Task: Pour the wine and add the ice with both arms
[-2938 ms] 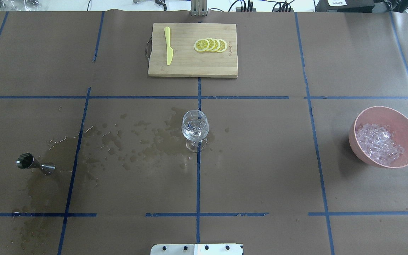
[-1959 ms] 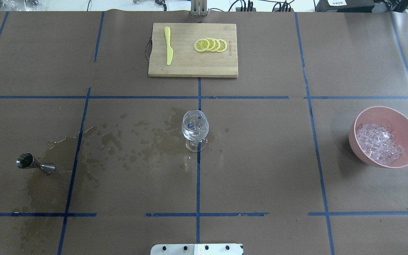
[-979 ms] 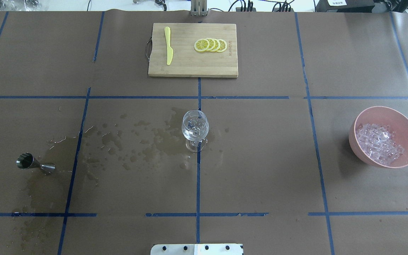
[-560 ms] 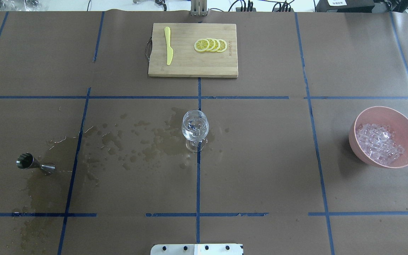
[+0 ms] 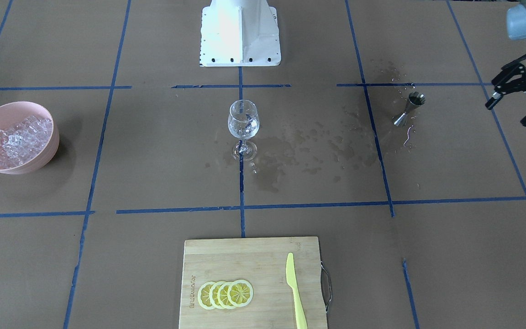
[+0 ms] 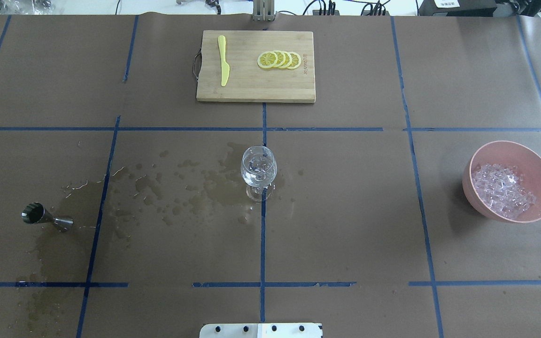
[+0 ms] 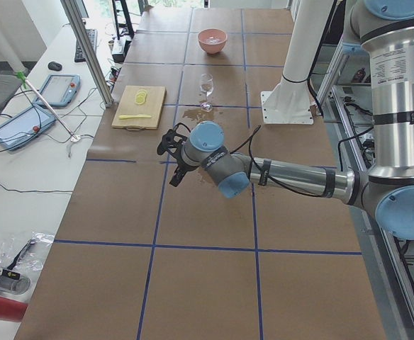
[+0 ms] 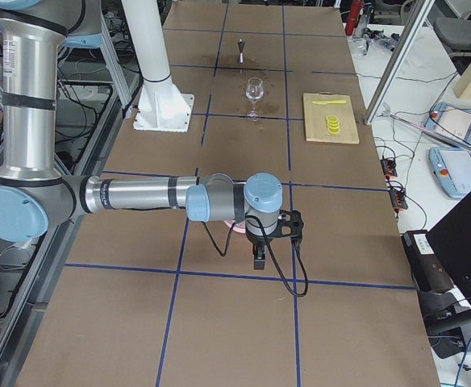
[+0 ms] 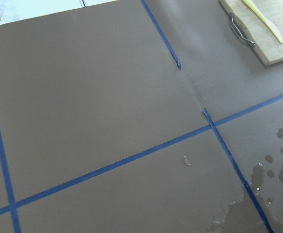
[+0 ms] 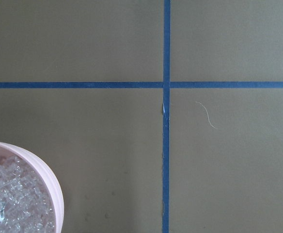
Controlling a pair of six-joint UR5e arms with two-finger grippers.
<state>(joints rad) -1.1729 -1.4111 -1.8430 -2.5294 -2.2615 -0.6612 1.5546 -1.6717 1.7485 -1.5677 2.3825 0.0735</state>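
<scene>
Gripping, left gripper [image 5: 507, 114]: nothing; fingers spread, empty, out past the jigger [image 5: 408, 109].
Right gripper [image 8: 259, 260]: fingers wide open; hangs near the pink bowl [image 6: 477, 164].
Wine [image 6: 258, 178]: apparently poured, sits in the glass [image 6: 258, 159]; spill [image 6: 195, 188] alongside.
Ice [image 6: 503, 190]: heaped in the bowl; any in the glass unclear.

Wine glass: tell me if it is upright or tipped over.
Upright: the wine glass stands on its foot, stem vertical, rim uppermost, in the front-facing and exterior right views.
</scene>
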